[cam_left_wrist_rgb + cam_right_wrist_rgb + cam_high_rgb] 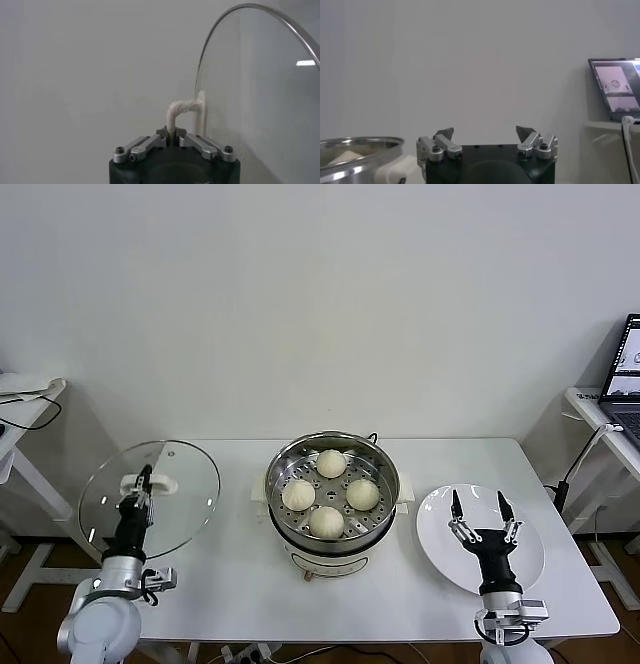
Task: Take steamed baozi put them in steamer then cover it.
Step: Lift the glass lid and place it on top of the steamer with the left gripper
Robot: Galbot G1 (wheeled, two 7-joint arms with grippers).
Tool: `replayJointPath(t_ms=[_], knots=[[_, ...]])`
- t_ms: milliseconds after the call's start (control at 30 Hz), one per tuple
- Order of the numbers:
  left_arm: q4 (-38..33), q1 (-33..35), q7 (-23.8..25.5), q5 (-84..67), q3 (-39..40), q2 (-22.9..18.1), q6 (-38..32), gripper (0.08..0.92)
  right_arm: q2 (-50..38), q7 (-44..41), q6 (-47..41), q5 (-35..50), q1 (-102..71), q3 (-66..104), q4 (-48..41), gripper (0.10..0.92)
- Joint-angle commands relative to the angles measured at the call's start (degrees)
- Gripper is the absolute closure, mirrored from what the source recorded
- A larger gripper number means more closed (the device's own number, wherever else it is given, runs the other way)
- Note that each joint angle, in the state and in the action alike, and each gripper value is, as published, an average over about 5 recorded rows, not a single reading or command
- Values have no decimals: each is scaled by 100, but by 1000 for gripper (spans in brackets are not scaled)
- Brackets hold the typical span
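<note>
Head view shows all four buns already sitting on the holed tray inside the steamer at the middle of the surface, so only the covering is left. The left hand is closed tight on the white handle of the glass lid, which hangs tilted on edge out past the surface's left end, well apart from the steamer. The right hand hovers over the empty plate, fingers spread wide, holding nothing.

The pinch on the handle looks narrow, judging by the left wrist view, where the left hand grips only the thin bar of the handle. A wide lid hung from so small a hold could swing or slip during the carry, and if it arrives tilted its rim may strike the steamer's edge rather than seat flat.

The left wrist view shows that contact most clearly; the head view alone shows all the buns. The right wrist view shows the right hand, open, the steamer's rim and side, part of a bun, and a laptop.
</note>
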Motion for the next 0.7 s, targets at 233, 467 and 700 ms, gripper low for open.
replayJointPath(t_ms=[233,467,700], knots=[[-2039,-350,1885,-75,2804,673,2868,813,76,-6,11,19,-23,172,71,203],[-1588,-1220,2170,260,4036,556,3440,813,196,-8,10,0,-20,286,65,203],[-859,-1891,2271,645,4730,137,3643,813,288,-9,16,-44,-41,360,34,203]])
